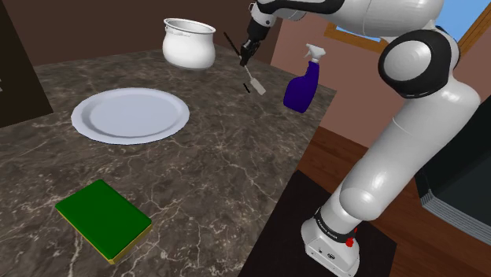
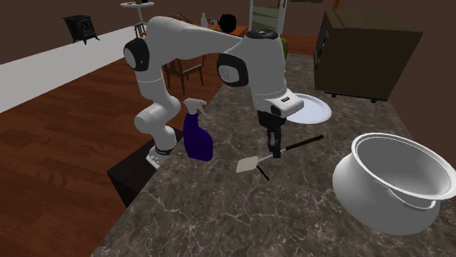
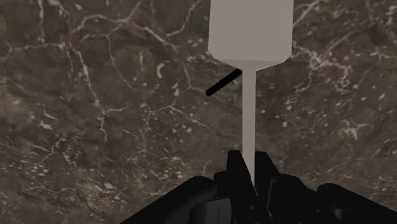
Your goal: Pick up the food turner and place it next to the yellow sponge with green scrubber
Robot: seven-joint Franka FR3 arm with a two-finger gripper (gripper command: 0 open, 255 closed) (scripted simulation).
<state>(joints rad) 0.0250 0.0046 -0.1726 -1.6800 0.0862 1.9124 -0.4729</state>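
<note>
On the shoulder view's near left, the green-topped yellow sponge [image 1: 104, 219] is lying on the marbled counter [image 1: 220, 181]. The white plate [image 1: 130, 115] and pot [image 1: 189, 43] are sitting farther back. Rightward, the gripper [image 1: 245, 60] is grasping the food turner [image 1: 256, 86] by its thin shaft, holding it above the counter, beside the blue spray bottle [image 1: 302, 85].

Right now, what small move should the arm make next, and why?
Probably carry the white-bladed food turner toward the green-topped yellow sponge: the black gripper is shut on its thin handle, it hangs clear of the dark marble counter, and the sponge lies far off.
</note>
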